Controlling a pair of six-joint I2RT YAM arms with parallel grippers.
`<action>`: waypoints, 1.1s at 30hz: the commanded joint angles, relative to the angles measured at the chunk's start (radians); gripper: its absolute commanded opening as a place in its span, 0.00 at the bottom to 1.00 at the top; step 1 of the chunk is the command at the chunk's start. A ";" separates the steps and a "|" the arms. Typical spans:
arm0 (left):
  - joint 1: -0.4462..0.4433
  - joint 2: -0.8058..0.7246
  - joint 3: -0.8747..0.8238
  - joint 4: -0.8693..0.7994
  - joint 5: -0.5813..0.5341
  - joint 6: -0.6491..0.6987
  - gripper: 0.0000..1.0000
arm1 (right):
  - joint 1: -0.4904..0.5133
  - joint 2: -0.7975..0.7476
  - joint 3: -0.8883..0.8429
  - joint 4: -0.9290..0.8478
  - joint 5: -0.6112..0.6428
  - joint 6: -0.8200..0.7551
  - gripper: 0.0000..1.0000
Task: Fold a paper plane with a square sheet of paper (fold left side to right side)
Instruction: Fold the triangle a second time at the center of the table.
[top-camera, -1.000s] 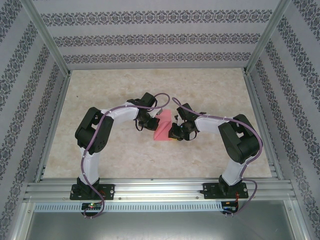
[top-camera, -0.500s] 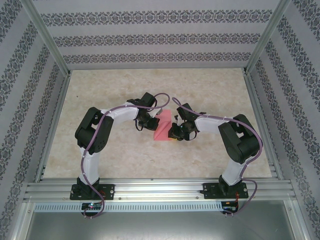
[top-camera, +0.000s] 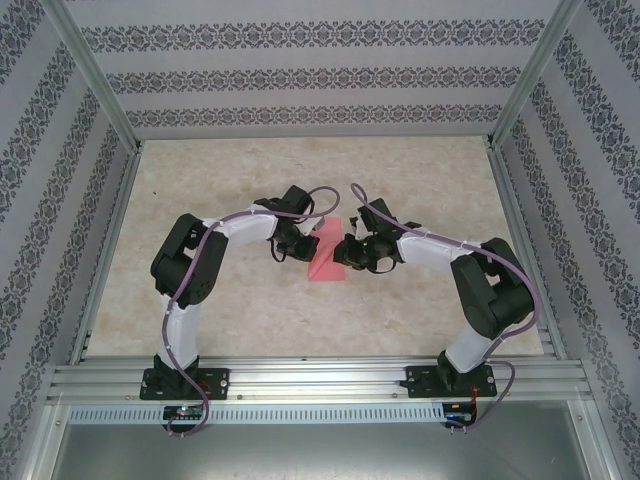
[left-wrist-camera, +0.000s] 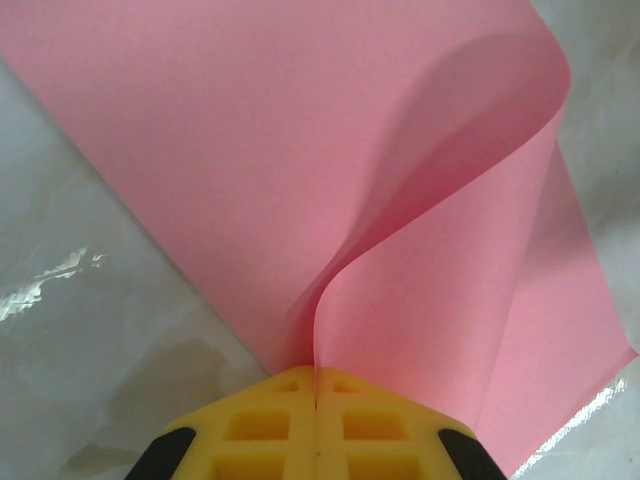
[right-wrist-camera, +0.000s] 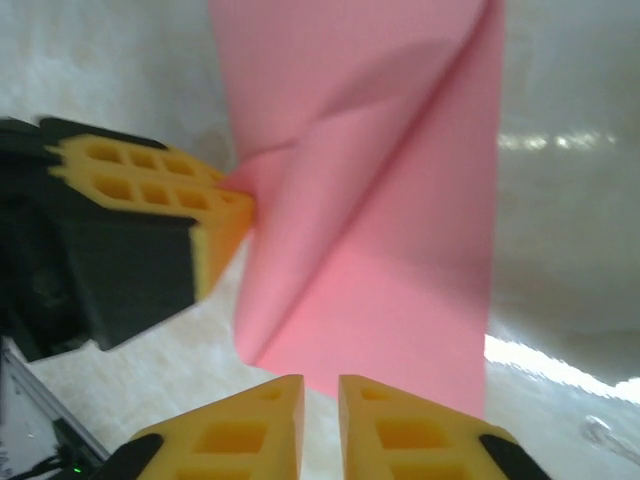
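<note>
Left pincer (top-camera: 303, 249), seen from the top camera, is reaching in from the left to the middle of the table (top-camera: 420, 170) and is meeting the left edge of the square sheet of paper (top-camera: 326, 262). The right pincer (top-camera: 346, 254) is leaning in from the opposite side, its tip just beside the right edge of the pink sheet. The paper is lying between the two pincers, narrow and slanted, near the centre of the marbled table top. From this height I cannot tell how either set of jaws is standing.

Left wrist view: the left pincer (left-wrist-camera: 316, 375) is pressing its two yellow fingers together on the near edge of the square sheet of paper (left-wrist-camera: 300, 150), so it is gripping the sheet. One layer is lying flat on the table (left-wrist-camera: 100, 330), while a second layer is rising from the pinch and curling over to the right in a loose, uncreased bend.

Right wrist view: the right pincer (right-wrist-camera: 320, 385) is holding its yellow fingers a narrow slit apart, with pale table showing in the gap and nothing caught there. The near edge of the paper (right-wrist-camera: 400, 200) is running just beyond its tips. At the left, the left pincer (right-wrist-camera: 235, 200) is clamping the sheet's left edge, and the lifted layer is bulging up from that point.
</note>
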 joint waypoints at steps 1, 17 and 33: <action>0.010 0.025 0.016 0.022 -0.012 0.003 0.04 | -0.003 0.020 -0.004 0.151 -0.041 0.079 0.14; 0.009 0.028 0.015 0.026 -0.009 0.003 0.04 | 0.019 0.155 0.046 0.265 -0.073 0.142 0.12; 0.008 0.028 0.016 0.020 -0.034 -0.001 0.04 | 0.025 0.209 0.070 0.213 -0.040 0.106 0.13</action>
